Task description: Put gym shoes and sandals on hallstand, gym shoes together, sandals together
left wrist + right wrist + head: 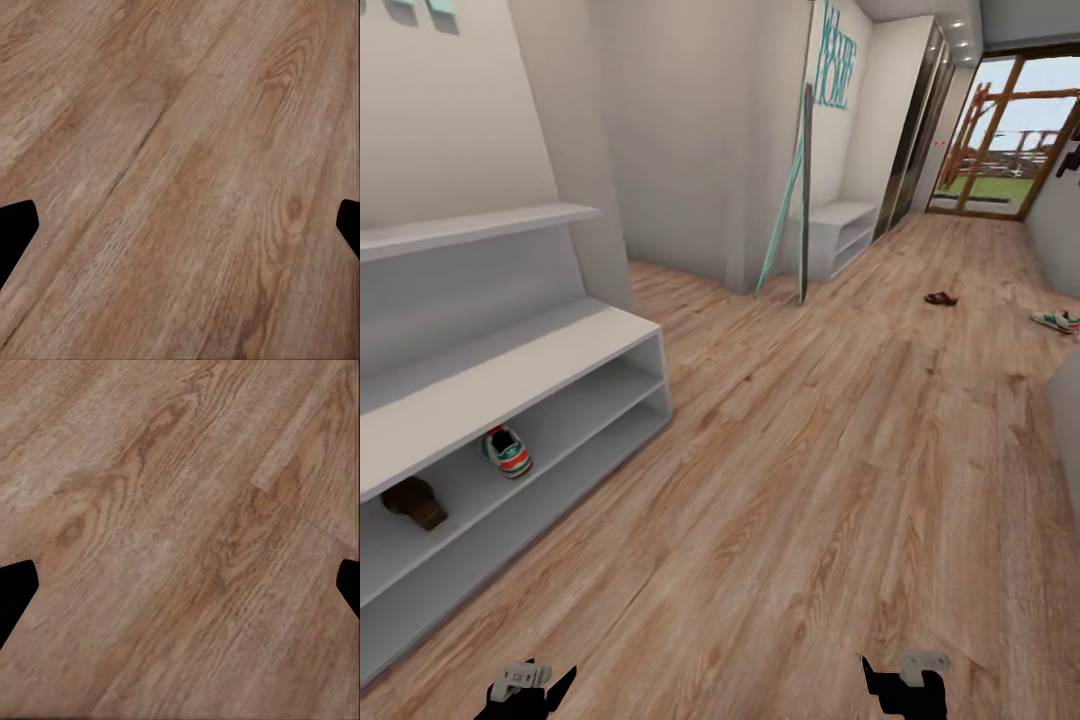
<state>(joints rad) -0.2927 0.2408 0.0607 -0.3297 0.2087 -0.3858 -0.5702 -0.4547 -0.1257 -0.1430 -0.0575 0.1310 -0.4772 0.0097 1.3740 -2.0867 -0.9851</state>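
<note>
Hallstand (510, 370) at left already holds one gym shoe (507, 451) and one sandal (416, 502) on its upper open shelf. Second sandal (940, 298) and second gym shoe (1056, 321) lie far down the corridor floor (780, 480) — halfway done, I'd judge. Left gripper (532, 686) and right gripper (905, 679) both spread wide, empty. Next: drive fwd to the sandal, reach down.

Only readable txt: teal cut-out lettering "WELCOME HOME" (836, 55) on the white wall (780, 120), far ahead of both grippers' jaws, stacked in 2 lines. Thin script, partly hard to make out. Nothing else legible.
</note>
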